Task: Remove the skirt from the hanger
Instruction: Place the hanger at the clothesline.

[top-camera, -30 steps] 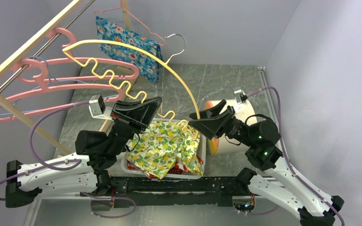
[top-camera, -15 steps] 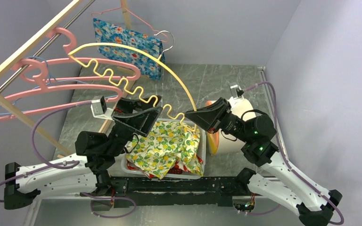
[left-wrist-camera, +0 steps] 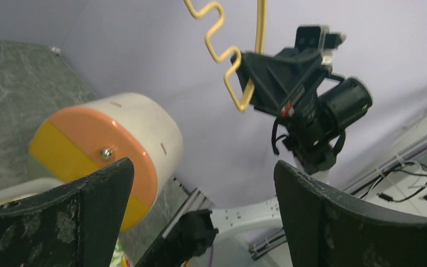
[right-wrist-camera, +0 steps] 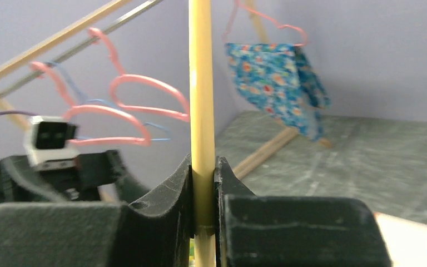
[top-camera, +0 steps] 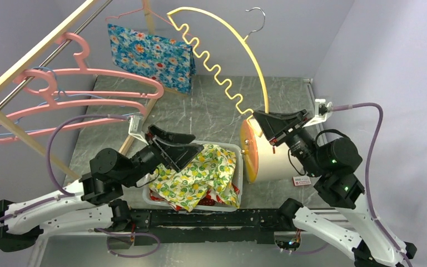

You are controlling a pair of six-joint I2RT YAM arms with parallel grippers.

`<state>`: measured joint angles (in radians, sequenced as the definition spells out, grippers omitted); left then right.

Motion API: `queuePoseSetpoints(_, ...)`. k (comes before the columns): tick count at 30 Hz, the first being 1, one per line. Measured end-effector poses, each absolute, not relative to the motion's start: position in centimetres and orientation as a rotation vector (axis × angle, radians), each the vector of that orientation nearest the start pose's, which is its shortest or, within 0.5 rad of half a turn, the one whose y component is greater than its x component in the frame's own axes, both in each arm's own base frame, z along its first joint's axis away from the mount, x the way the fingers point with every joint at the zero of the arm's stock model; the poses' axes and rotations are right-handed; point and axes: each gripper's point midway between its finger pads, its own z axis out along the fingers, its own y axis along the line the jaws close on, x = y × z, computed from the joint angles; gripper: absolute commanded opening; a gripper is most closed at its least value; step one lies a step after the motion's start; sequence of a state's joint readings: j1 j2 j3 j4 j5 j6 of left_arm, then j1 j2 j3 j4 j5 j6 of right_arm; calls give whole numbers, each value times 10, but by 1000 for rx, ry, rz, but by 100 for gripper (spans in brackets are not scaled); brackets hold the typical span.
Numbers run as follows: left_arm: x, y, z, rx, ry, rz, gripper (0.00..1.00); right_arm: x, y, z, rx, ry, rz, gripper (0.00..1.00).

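Grey marble-look table [top-camera: 217, 105], lilac walls [top-camera: 311, 33]. One white plastic bin [top-camera: 237, 167] holds one lemon-print skirt [top-camera: 200, 175]. Over it the left gripper [top-camera: 195, 142] gapes; beside it the right gripper [right-wrist-camera: 203, 175] pinches one yellow wavy hanger [right-wrist-camera: 201, 83].

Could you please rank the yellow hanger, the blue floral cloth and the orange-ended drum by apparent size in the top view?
Largest: yellow hanger, though raised nearer the camera
blue floral cloth
orange-ended drum, only slightly smaller
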<state>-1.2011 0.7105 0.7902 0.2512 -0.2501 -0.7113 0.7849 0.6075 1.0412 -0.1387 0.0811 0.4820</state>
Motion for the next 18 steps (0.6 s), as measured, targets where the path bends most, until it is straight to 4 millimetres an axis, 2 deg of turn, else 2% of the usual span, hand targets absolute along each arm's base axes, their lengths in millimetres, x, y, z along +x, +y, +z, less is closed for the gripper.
queuePoseSetpoints(3, 121, -280, 400, 147, 1470, -1460, 99, 188, 171, 451, -117, 1389, 895, 0)
queuePoseSetpoints(6, 118, -282, 382, 196, 1553, -1426, 98, 205, 175, 432, -169, 1467, 778, 0)
queuePoseSetpoints(10, 112, -285, 357, 257, 1649, -1390, 96, 224, 195, 403, -303, 1566, 668, 0)
queuePoseSetpoints(13, 105, -286, 339, 309, 1699, -1388, 98, 237, 212, 384, -393, 1617, 616, 0)
queuePoseSetpoints(18, 93, -282, 329, 362, 1710, -1423, 100, 259, 244, 359, -541, 1658, 581, 0)
